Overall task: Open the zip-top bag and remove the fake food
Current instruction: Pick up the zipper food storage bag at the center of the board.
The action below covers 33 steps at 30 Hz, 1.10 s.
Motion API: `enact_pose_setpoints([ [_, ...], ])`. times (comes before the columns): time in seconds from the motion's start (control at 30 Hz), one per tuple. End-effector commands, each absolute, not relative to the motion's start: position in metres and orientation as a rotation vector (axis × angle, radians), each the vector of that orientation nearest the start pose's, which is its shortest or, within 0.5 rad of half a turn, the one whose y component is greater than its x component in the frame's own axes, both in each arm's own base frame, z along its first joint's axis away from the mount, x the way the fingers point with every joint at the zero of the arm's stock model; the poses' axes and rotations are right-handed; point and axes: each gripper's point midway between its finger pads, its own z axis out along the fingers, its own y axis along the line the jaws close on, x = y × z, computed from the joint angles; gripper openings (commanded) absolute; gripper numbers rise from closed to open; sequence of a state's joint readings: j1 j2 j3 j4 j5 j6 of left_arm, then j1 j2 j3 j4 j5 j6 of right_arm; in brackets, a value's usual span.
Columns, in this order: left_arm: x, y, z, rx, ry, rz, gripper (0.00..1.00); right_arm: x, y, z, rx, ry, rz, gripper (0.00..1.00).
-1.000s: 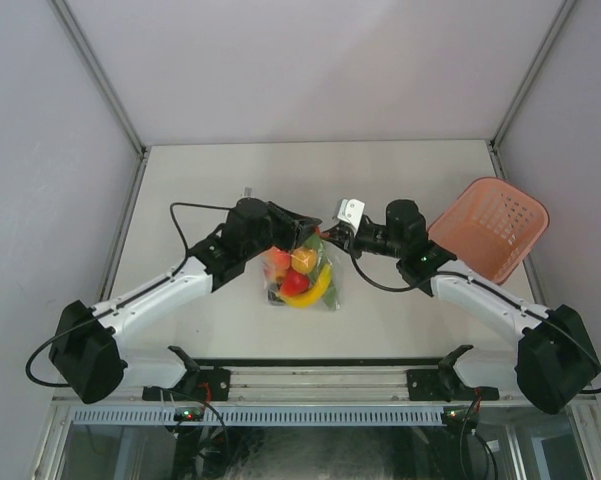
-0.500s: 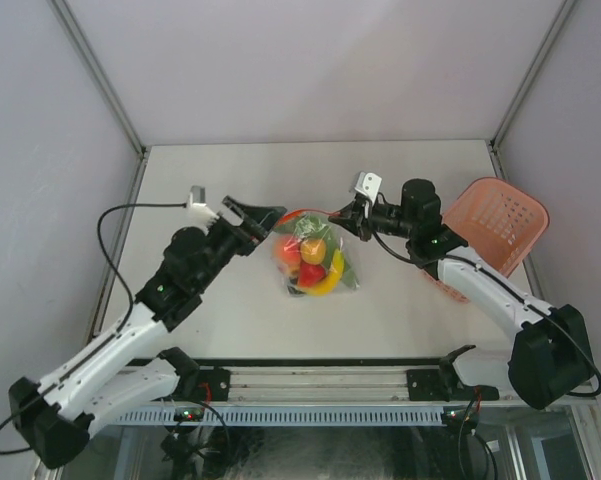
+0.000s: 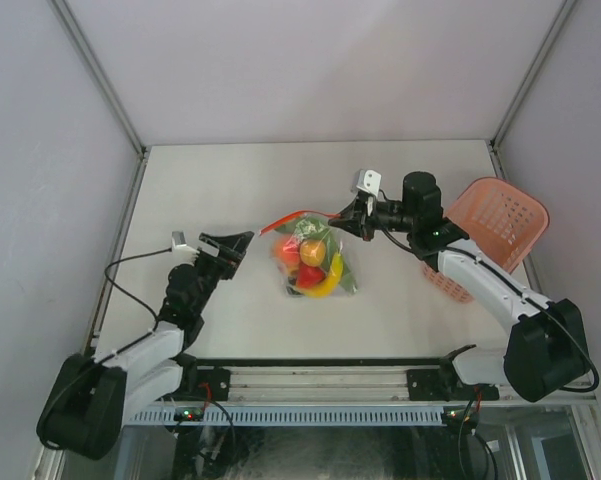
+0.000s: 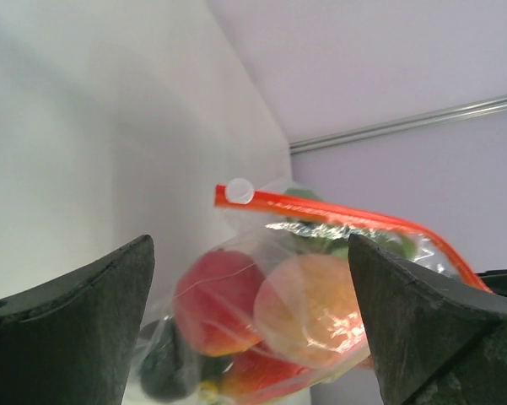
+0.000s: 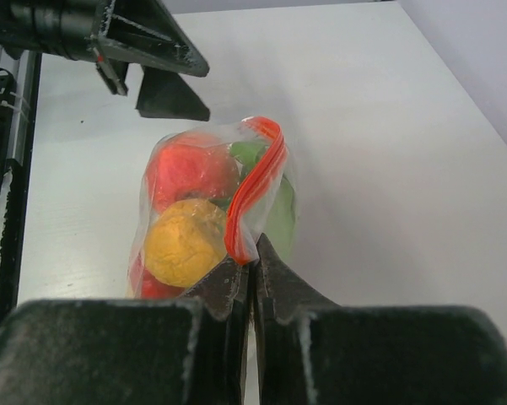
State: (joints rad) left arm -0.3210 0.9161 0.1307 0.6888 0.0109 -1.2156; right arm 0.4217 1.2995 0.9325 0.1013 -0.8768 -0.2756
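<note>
The right jaws pinched the zip-top bag's (image 3: 315, 265) red strip (image 5: 253, 190) while the left jaws gaped; only the left wrist view showed its white dot (image 4: 239, 191).

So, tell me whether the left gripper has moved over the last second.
Yes. The left gripper has drawn back leftward, off the zip-top bag, toward the table's left edge.

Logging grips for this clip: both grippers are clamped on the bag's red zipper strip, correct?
Only the right gripper is clamped on the zip-top bag's red zipper strip. The left gripper is open and apart from the bag, as the top view shows.
</note>
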Motion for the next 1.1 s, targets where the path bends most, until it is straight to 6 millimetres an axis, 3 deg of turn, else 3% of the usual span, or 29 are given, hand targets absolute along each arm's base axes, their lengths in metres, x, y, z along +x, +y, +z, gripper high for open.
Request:
enact_pose_setpoints([
  [0.0,0.308,-0.156,0.223,-0.653,1.414,-1.362,0.97,0.291,0.275,0.270,-1.209,1.312,0.913,0.00],
  [0.17,0.319,-0.180,0.229,-0.630,1.383,-1.580,0.81,0.293,0.274,0.271,-1.207,1.309,0.909,0.00],
  [0.23,0.325,-0.192,0.224,-0.626,1.427,-1.641,0.79,0.294,0.273,0.272,-1.205,1.309,0.906,0.00],
  [0.4,0.330,-0.202,0.231,-0.551,1.430,-1.636,0.78,0.296,0.272,0.271,-1.204,1.313,0.905,0.00],
  [0.57,0.332,-0.214,0.228,-0.521,1.473,-1.682,0.65,0.299,0.272,0.271,-1.200,1.317,0.908,0.00],
  [0.73,0.327,-0.216,0.230,-0.468,1.475,-1.671,0.66,0.309,0.267,0.272,-1.160,1.346,0.884,0.00],
  [0.93,0.319,-0.210,0.222,-0.434,1.483,-1.607,0.83,0.323,0.256,0.263,-1.115,1.414,0.829,0.00],
  [1.07,0.314,-0.209,0.218,-0.399,1.491,-1.584,0.88,0.324,0.253,0.257,-1.107,1.439,0.823,0.00],
])
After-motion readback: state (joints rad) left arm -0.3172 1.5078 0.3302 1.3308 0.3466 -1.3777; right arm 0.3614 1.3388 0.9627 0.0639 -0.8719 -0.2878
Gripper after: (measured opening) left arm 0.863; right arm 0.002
